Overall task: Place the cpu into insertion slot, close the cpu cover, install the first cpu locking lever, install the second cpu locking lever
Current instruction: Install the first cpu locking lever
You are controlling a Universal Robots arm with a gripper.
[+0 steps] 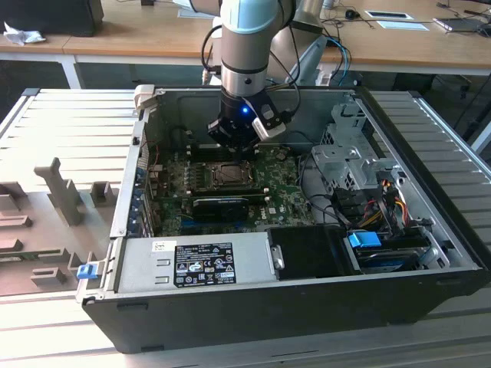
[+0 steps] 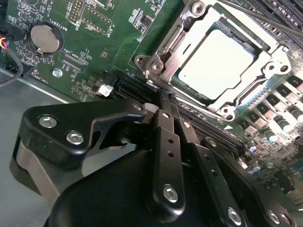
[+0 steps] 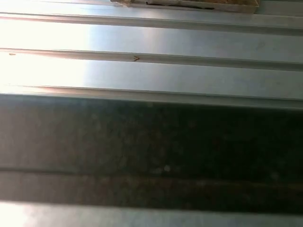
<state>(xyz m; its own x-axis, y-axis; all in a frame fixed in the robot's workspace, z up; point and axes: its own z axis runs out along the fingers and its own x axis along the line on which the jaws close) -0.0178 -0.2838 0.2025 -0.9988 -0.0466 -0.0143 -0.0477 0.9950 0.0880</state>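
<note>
CPU (image 2: 215, 64) work looks well along: in the second wrist view the pale chip already lies flat in the slot (image 2: 163, 56), and the cover (image 2: 265, 75), a silvery frame with a square window, appears to be down around it, so the chip shows through the window. Whether either locking lever is hooked I cannot tell; a thin dark rod crosses the socket's far corner, but its end is out of sight. My judgement is that the first two steps are done and the levers are left.

Seen in the exterior view, the gripper (image 1: 234, 149) hangs inside the open case (image 1: 307, 314), at about 12 o'clock from the socket and just above the green board (image 1: 284, 184). From the fingers (image 2: 165, 118) in the second wrist view, the chip lies at roughly 1 o'clock, near but apart. The fingers look clenched together, grasping nothing.
</note>
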